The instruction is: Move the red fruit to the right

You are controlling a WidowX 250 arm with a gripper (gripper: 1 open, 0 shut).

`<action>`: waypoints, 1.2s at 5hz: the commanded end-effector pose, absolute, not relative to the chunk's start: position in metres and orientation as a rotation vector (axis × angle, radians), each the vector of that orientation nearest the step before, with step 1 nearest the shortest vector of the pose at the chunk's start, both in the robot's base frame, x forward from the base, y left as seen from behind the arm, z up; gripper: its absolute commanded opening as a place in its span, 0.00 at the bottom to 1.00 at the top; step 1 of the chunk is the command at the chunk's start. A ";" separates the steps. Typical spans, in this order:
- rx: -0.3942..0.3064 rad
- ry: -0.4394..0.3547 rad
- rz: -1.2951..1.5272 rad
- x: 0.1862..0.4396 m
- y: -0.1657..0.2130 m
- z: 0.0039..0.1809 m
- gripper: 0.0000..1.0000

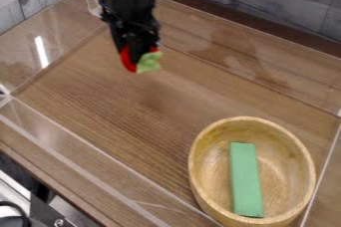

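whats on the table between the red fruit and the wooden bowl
Nothing: in the camera view only bare wooden tabletop lies between the red fruit, held in the end effector, and the wooden bowl.

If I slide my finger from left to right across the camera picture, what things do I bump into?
End effector pinching the red fruit → wooden bowl → green block lying inside the bowl.
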State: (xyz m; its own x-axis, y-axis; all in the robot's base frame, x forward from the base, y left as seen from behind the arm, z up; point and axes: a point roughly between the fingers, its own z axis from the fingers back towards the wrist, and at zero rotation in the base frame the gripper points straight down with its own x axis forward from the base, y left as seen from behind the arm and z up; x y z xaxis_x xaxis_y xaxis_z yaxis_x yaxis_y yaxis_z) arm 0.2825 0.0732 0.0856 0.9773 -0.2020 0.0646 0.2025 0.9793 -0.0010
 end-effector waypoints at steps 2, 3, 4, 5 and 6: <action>-0.036 -0.103 -0.358 0.269 0.012 0.098 0.00; -0.058 -0.087 -0.444 0.259 -0.027 0.092 0.00; -0.075 -0.070 -0.501 0.253 -0.060 0.083 0.00; -0.091 -0.035 -0.521 0.247 -0.061 0.074 0.00; -0.096 -0.020 -0.517 0.244 -0.063 0.075 0.00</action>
State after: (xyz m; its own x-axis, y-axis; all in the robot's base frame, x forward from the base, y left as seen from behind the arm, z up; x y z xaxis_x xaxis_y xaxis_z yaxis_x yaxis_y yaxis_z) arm 0.2455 -0.0553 0.0717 0.8812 -0.4711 0.0386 0.4727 0.8778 -0.0781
